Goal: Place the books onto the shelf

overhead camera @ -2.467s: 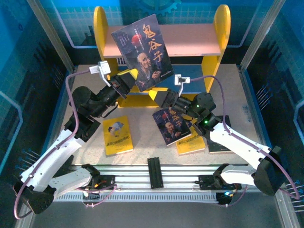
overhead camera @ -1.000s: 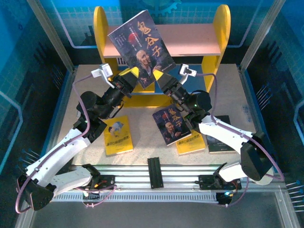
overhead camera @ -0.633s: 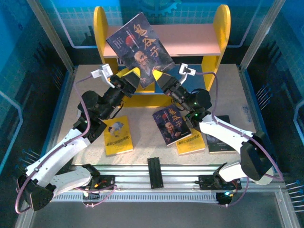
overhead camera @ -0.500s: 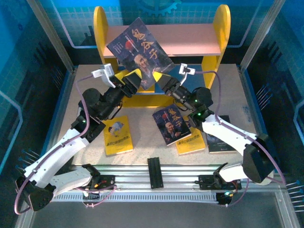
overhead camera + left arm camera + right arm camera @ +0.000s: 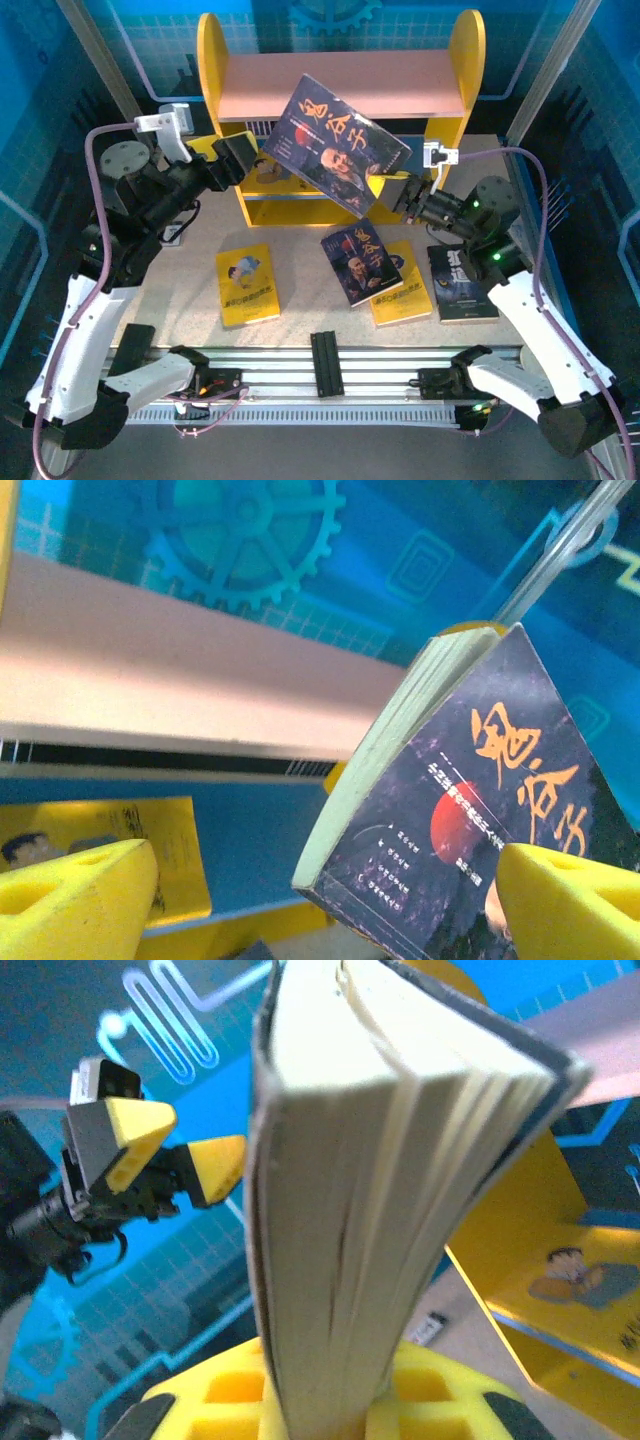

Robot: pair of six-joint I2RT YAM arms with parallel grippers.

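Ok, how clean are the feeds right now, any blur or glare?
Top external: sharp and evenly lit, no glare on the dark book. Left wrist: the book's title reads fine, but the pink board behind it is soft and out of focus. Right wrist: the book's page edge is too close to the lens and blurred.

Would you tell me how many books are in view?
6. One dark book in the right gripper; one yellow on the shelf's lower board; four on the table: yellow at left, dark overlapping a yellow, dark at far right. More may be hidden.
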